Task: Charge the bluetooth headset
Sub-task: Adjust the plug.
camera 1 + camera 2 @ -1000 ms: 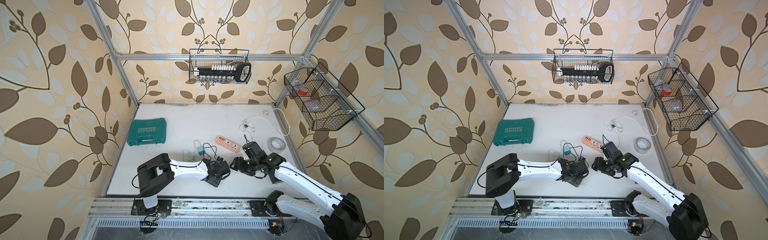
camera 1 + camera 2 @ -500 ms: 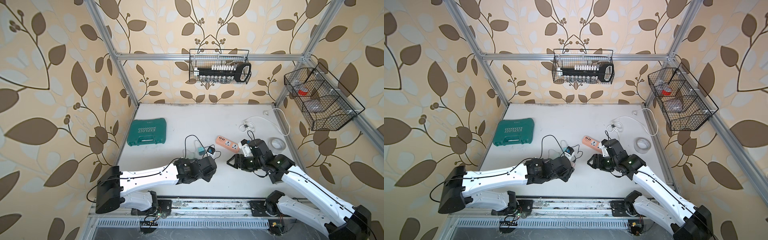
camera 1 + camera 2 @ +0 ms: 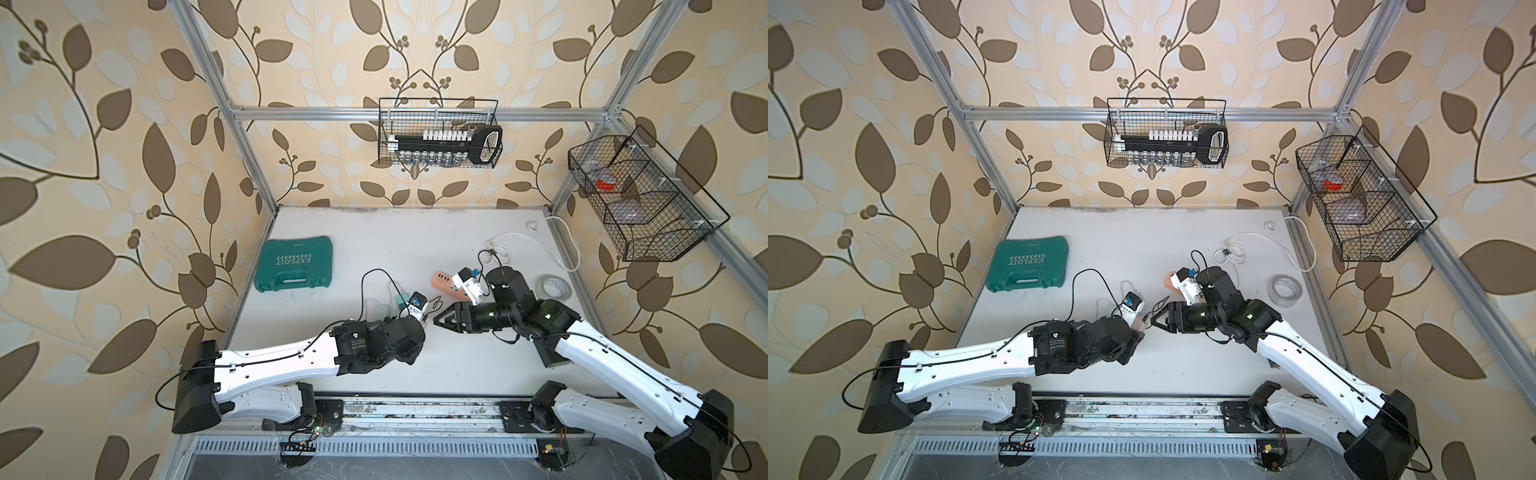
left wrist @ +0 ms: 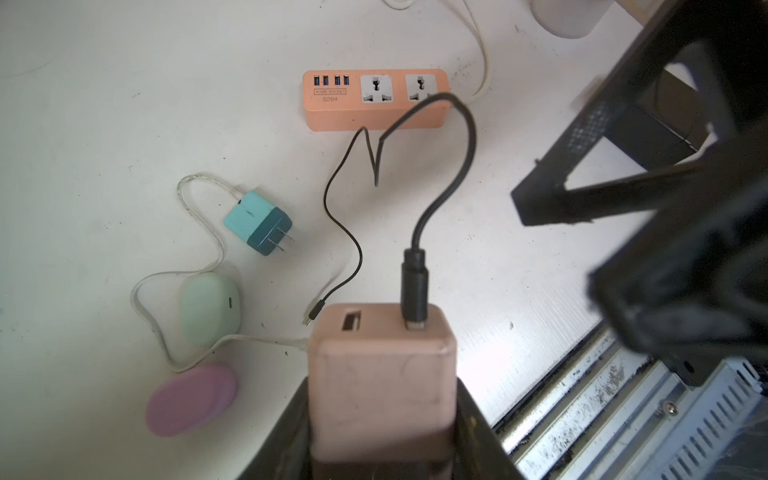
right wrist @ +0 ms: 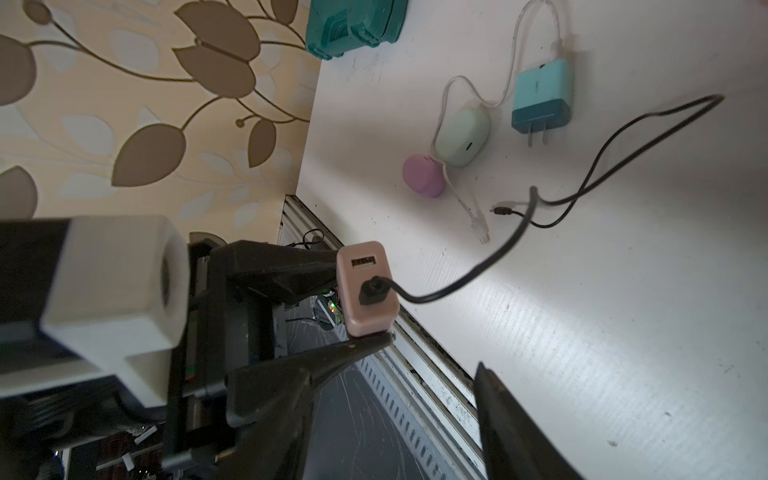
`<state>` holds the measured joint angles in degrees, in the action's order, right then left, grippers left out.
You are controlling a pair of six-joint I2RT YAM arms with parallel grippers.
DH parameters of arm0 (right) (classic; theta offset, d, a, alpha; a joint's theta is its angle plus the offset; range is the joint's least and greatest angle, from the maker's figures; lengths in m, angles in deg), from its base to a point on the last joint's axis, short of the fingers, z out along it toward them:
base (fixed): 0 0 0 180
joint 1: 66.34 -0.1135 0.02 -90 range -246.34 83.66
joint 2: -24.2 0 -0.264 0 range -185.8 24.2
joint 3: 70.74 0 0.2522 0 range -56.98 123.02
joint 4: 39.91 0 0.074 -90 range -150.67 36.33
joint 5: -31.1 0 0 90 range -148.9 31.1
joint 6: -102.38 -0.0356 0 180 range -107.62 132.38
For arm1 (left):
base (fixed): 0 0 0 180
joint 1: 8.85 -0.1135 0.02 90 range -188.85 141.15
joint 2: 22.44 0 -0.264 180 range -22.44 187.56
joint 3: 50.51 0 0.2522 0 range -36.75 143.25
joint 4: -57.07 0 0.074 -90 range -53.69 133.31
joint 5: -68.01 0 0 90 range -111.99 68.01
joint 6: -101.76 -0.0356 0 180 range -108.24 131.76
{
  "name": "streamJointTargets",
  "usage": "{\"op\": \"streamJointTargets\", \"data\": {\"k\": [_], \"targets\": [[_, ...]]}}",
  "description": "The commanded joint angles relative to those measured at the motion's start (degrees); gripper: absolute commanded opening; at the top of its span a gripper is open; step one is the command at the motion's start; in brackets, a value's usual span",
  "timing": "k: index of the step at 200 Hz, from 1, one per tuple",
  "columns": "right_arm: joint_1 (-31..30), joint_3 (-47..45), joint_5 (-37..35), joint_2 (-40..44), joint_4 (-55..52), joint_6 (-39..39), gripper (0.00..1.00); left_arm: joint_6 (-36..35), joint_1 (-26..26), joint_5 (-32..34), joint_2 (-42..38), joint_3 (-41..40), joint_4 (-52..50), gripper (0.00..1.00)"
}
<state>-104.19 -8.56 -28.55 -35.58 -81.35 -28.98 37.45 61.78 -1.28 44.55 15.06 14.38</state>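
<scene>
Left gripper (image 4: 380, 432) clamps a pink USB adapter (image 4: 380, 365), black cable (image 4: 473, 133) plugged in; right gripper (image 5: 434, 353) gapes empty beside it. Step, I judge: powering the adapter; next, seat it in the orange strip (image 4: 374, 114), marked "4USB SOCKET S204". The mint case (image 4: 210, 307), probably the headset, lies robot-side of the strip; toolcase (image 3: 294, 262), well apart, reads "EXPLOIT".

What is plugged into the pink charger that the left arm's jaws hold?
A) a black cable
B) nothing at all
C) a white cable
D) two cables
A: in the left wrist view a black cable sits in one port of the pink charger, and the second port is empty.
</scene>
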Motion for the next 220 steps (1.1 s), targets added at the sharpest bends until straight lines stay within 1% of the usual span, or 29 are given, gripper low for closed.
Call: {"op": "streamJointTargets", "data": {"k": [1,26,54,110,160,188,220], "targets": [[-1.3,1.8,1.7,-2.0,2.3,-0.5,0.62,-1.3,1.2,2.9,-0.2,1.1,0.6,0.3],[-2.5,2.1,2.3,-3.5,4.2,-1.0,0.62,-1.8,1.8,2.9,-0.1,1.3,0.7,0.3],[-2.5,2.2,2.8,-5.2,5.6,-1.6,0.62,-2.0,2.2,2.6,0.2,1.5,1.3,0.31],[-4.0,2.2,4.3,-7.2,7.6,-2.2,0.6,-2.4,3.3,2.9,0.2,1.7,2.1,0.31],[-4.8,1.8,5.9,-8.1,8.9,-2.3,0.52,-2.7,3.4,2.9,-0.6,1.3,2.8,0.31],[-5.2,1.7,6.0,-8.1,8.9,-2.2,0.5,-2.7,3.4,2.9,-0.9,1.2,2.9,0.31],[-5.4,1.8,6.3,-8.6,8.9,-1.9,0.43,-2.8,3.4,2.6,-1.7,1.1,3.3,0.31]]}}
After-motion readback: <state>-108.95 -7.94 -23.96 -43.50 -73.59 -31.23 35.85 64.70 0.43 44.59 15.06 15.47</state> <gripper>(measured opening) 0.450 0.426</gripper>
